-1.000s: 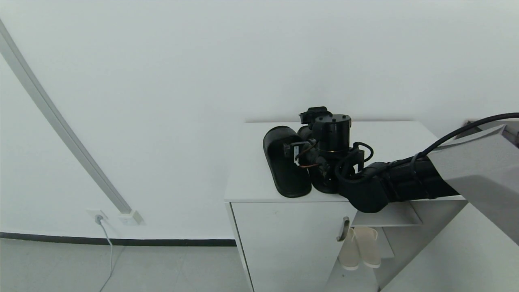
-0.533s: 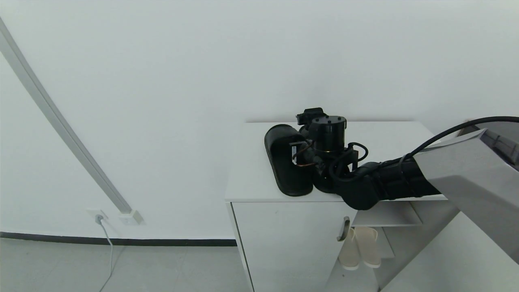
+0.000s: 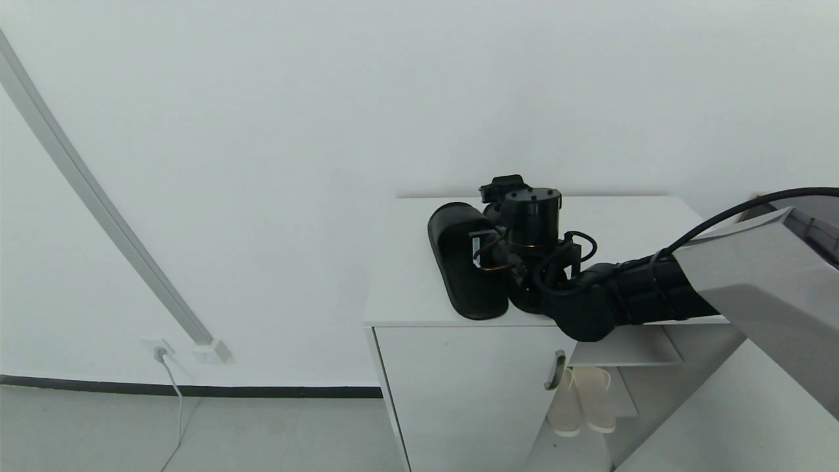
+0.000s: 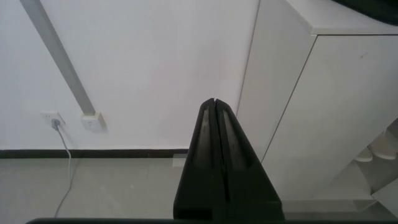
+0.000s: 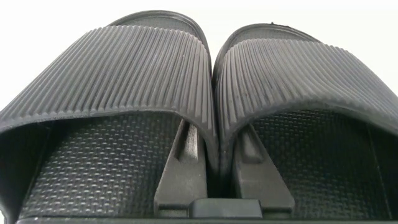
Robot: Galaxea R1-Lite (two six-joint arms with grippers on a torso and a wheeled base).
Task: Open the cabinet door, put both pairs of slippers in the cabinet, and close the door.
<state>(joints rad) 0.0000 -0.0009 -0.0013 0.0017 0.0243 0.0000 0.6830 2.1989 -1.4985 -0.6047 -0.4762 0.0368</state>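
My right hand pinches the black slippers atop the cabinet; next I must lift them inside.

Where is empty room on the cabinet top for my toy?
The cabinet top is bare along its left edge, beside the black slippers, and at the back right by the wall. The middle is crowded: the right gripper holds the slippers there.

Right arm: we are stretching it forward and toward our left, wrist bent upright.
Right gripper: we are pinching the black slippers, one finger inside each, against their adjoining walls.
Left gripper: we are pressing its fingers flat together.
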